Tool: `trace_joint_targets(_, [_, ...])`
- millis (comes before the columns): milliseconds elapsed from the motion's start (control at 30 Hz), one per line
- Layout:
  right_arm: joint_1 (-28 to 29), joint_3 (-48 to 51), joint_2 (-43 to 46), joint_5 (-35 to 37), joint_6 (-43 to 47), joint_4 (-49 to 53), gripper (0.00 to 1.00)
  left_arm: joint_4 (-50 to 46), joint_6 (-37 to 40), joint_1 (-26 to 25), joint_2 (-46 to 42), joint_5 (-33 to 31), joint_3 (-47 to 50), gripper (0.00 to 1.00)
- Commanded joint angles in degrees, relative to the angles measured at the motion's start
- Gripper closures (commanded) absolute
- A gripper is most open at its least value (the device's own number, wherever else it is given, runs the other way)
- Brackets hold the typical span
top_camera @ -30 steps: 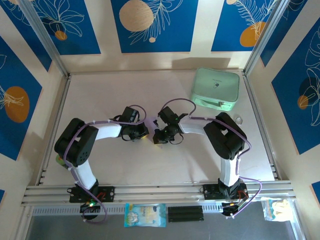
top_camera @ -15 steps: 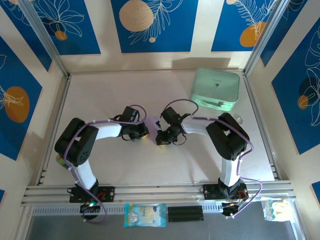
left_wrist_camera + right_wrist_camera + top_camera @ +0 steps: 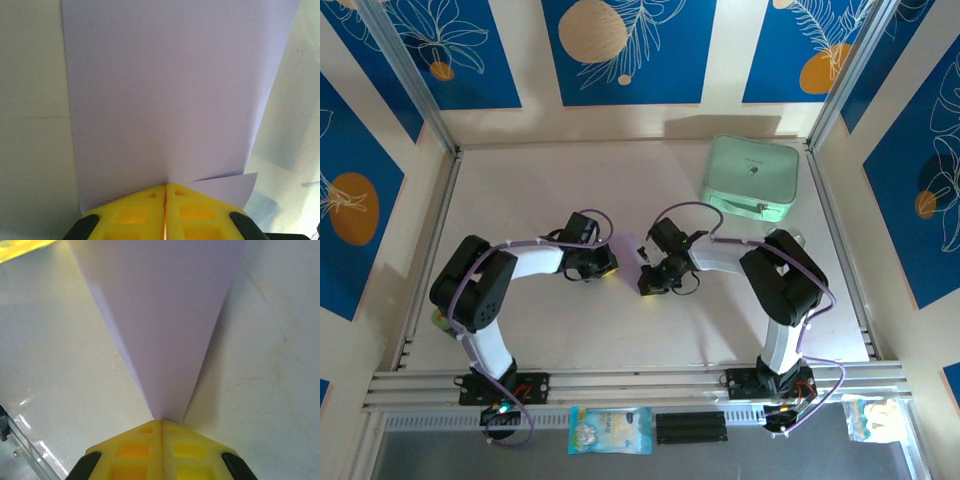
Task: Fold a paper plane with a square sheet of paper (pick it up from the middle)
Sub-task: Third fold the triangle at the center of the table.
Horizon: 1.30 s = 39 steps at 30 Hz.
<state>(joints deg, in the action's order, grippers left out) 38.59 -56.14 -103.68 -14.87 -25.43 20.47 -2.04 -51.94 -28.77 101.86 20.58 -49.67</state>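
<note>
The left jaws are pressed together, their yellow pads (image 3: 131, 216) meeting on the near edge of the paper (image 3: 165, 90). The paper runs out from the seam as a broad lilac panel. A second layer peeks out at its lower right corner, so it is doubled there. The right jaws are clamped too, pads (image 3: 134, 452) closed on the narrow tip of the same paper, which widens away from them in a long taper.

From above, the paper (image 3: 625, 246) is a small lilac patch between the two wrists, over the middle of the bench (image 3: 530, 180). Whether it touches the bench I cannot tell.

I judge the folding to be under way: there are layers and a pointed end. No centre ridge or wings can be made out, so shaping the dart is left.

Counted: one paper, two arms, and one mint case (image 3: 751, 178) well apart at the far right. Past the near rail lie a packet (image 3: 610, 430) and a second packet (image 3: 870, 418).
</note>
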Motion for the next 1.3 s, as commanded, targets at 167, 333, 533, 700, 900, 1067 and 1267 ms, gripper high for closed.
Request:
trace_joint_targets(167, [-0.36,1.76,7.52,0.38,-0.18,4.25,0.96,-7.08,1.61,0.48,4.05,-4.56,1.52,0.90])
trace_joint_targets(333, [1.12,-1.21,7.59,0.87,-1.69,1.89,0.96,-6.20,1.01,0.47,3.96,-3.45,1.42,0.90])
trace_joint_targets(533, [2.92,-5.74,0.93,2.39,-2.76,0.98,0.97,-5.78,0.75,0.49,3.75,-2.49,1.09,0.90])
trace_joint_targets(700, [2.82,-7.23,-2.31,4.37,-3.26,0.85,0.98,-5.72,0.71,0.48,3.36,-1.84,0.73,0.89])
trace_joint_targets(900, [2.02,-5.63,-4.44,4.78,-3.66,0.57,0.98,-5.17,2.13,0.47,1.54,-0.68,-0.48,0.88])
trace_joint_targets(1067, [1.93,-4.43,-6.00,4.59,-3.96,0.67,0.98,-1.69,4.04,0.13,-2.90,1.61,-0.80,0.85])
trace_joint_targets(1267, [1.92,-3.89,-6.47,4.49,-4.63,1.22,0.99,0.34,4.49,-2.48,-7.64,1.24,1.34,0.84])
